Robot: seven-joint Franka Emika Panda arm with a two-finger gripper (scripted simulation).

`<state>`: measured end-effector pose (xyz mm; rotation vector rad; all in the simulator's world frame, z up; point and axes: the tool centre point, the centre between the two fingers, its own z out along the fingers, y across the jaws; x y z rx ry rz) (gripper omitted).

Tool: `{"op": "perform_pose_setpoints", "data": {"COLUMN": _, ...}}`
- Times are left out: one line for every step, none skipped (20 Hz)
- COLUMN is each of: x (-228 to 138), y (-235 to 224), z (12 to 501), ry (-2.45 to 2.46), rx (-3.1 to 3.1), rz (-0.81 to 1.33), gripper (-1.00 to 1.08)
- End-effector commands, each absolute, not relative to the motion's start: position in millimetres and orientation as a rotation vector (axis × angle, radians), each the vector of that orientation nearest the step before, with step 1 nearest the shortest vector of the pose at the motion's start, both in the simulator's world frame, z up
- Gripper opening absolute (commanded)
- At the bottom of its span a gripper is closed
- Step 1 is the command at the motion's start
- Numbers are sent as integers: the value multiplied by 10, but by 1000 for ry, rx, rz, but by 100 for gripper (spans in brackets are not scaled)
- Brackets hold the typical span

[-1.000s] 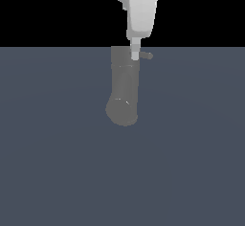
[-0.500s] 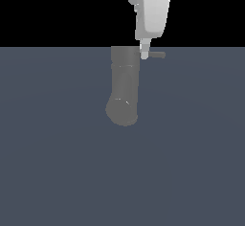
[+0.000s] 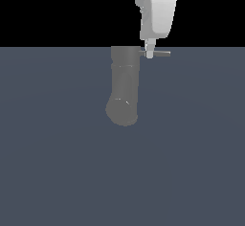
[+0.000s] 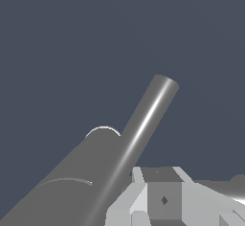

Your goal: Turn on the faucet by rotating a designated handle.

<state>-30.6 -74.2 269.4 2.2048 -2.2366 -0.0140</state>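
1. Right now my claw [image 3: 150, 53] hangs straight down from above, its white body upright over the far end of the faucet [image 3: 124, 88].
2. My fingertip [image 3: 150, 52] sits on the handle [image 3: 160, 53], crossing in front of it close to where that thin rod leaves the faucet's flat end.
3. Most of the handle pokes out past my claw toward the exterior view's right; only a short stub shows between my claw and the faucet.
4. Whether my fingers are spread or pressed together I cannot tell: the exterior view shows them as one narrow tip, and the wrist view catches only blocky white and grey parts of the claw [image 4: 162, 198].
5. Just beside my claw, toward the exterior view's left, the faucet lies as a thick matte grey tube on the dark blue-grey floor [image 3: 57, 163], its rounded end pointing away from me and toward that camera.
6. Seen from my wrist, a shiny grey rod [image 4: 143, 124] runs slantwise across the thick faucet [image 4: 72, 186] body, with a bright streak along it.
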Motion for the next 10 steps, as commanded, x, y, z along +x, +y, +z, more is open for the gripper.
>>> {"op": "perform_pose_setpoints", "data": {"x": -264, "y": -1043, "z": 2697, "ry": -2285, "rx": 2156, "rz": 0, "gripper": -100}}
{"op": "perform_pose_setpoints", "data": {"x": -248, "y": -1067, "z": 2697, "ry": -2286, "rx": 2155, "rz": 0, "gripper": -100}}
{"op": "perform_pose_setpoints", "data": {"x": -231, "y": -1091, "z": 2697, "ry": -2288, "rx": 2153, "rz": 0, "gripper": -100}}
{"op": "perform_pose_setpoints", "data": {"x": -215, "y": -1116, "z": 2697, "ry": -2289, "rx": 2152, "rz": 0, "gripper": -100}}
{"op": "perform_pose_setpoints", "data": {"x": -199, "y": -1140, "z": 2697, "ry": -2290, "rx": 2151, "rz": 0, "gripper": -100}}
{"op": "perform_pose_setpoints", "data": {"x": -182, "y": -1164, "z": 2697, "ry": -2292, "rx": 2149, "rz": 0, "gripper": -100}}
{"op": "perform_pose_setpoints", "data": {"x": -166, "y": -1188, "z": 2697, "ry": -2293, "rx": 2148, "rz": 0, "gripper": -100}}
{"op": "perform_pose_setpoints", "data": {"x": -150, "y": -1212, "z": 2697, "ry": -2294, "rx": 2147, "rz": 0, "gripper": -100}}
{"op": "perform_pose_setpoints", "data": {"x": -134, "y": -1236, "z": 2698, "ry": -2295, "rx": 2145, "rz": 0, "gripper": -100}}
{"op": "perform_pose_setpoints", "data": {"x": -119, "y": -1259, "z": 2698, "ry": -2297, "rx": 2144, "rz": 0, "gripper": -100}}
